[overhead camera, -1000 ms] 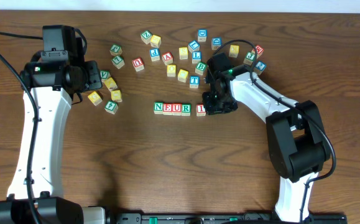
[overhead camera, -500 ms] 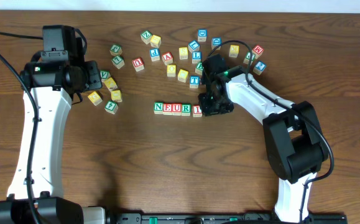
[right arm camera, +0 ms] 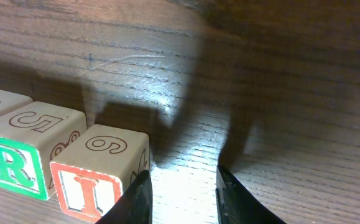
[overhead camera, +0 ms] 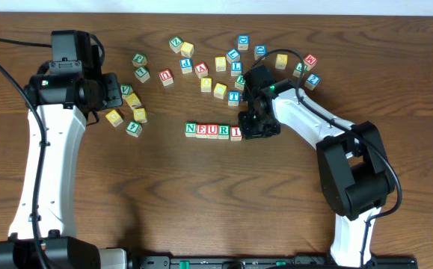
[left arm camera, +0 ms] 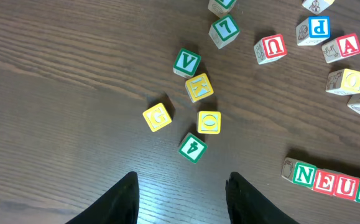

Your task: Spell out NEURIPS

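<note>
Cubes (overhead camera: 213,131) lettered N, E, U, R, I stand in a row, touching but for a small gap before the I, in the middle of the desk (overhead camera: 164,194). They look like light, stiff painted wood with smooth faces, so they likely slide at a nudge. Pinching two opposite flat sides should hold one.

The I cube (right arm camera: 99,180) ends the row. The right hand (right arm camera: 181,200) hangs just beside it, jaws narrowly apart, holding nothing.

A blue P cube (left arm camera: 316,28) lies in the scatter beyond, hemmed between a red U cube (left arm camera: 272,47) and an A cube (left arm camera: 347,45). S I cannot pick out.

The left hand (left arm camera: 181,199) hovers open and empty near a green 4 cube (left arm camera: 192,147).
</note>
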